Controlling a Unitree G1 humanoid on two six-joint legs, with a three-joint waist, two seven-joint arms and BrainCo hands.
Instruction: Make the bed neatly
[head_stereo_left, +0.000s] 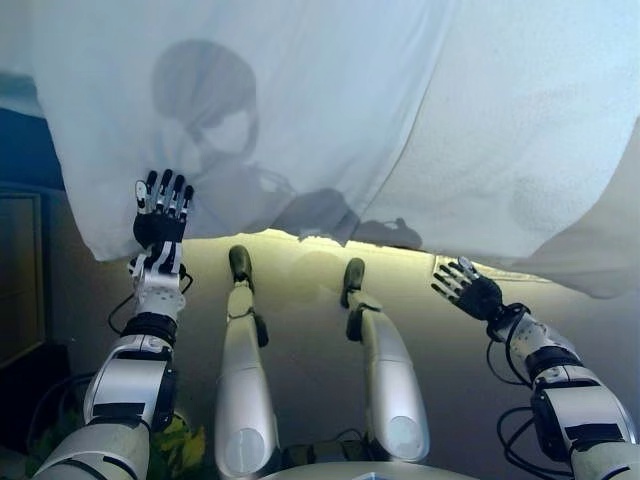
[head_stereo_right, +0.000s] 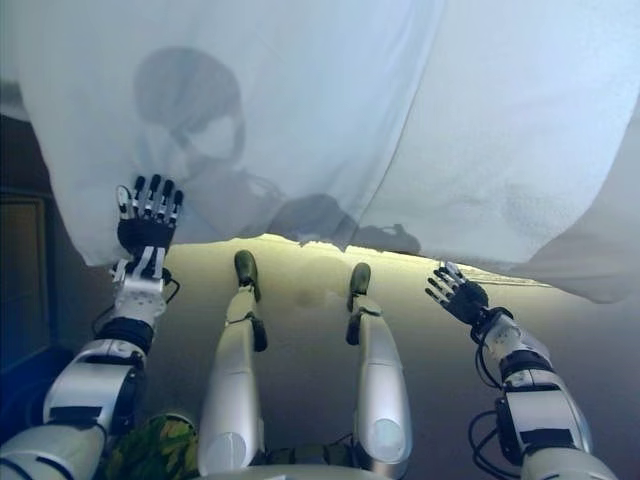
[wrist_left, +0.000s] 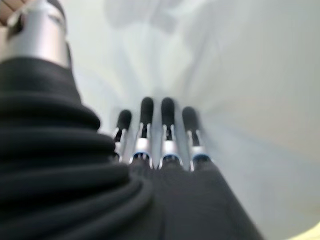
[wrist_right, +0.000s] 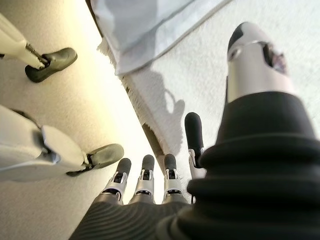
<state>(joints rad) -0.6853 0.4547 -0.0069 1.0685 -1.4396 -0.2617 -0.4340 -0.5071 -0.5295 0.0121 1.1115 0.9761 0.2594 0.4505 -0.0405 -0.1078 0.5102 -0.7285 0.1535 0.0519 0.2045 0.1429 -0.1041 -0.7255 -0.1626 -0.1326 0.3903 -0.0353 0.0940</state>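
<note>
Pale beige floor (head_stereo_left: 300, 330) below; thin white bed sheet (head_stereo_left: 330, 110) hanging over the bed edge. Left hand (head_stereo_left: 160, 215) flat against sheet, fingers straight. Right hand (head_stereo_left: 468, 290) near sheet's lower edge, fingers spread, holding nothing.

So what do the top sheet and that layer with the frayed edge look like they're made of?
The sheet looks like thin, smooth woven fabric, probably cotton: it drapes in soft folds with a matte surface. The layer beneath appears thicker and nubbly, like terry or a textured blanket, with a fringed edge. Left hand and right hand are open, neither gripping.
</note>
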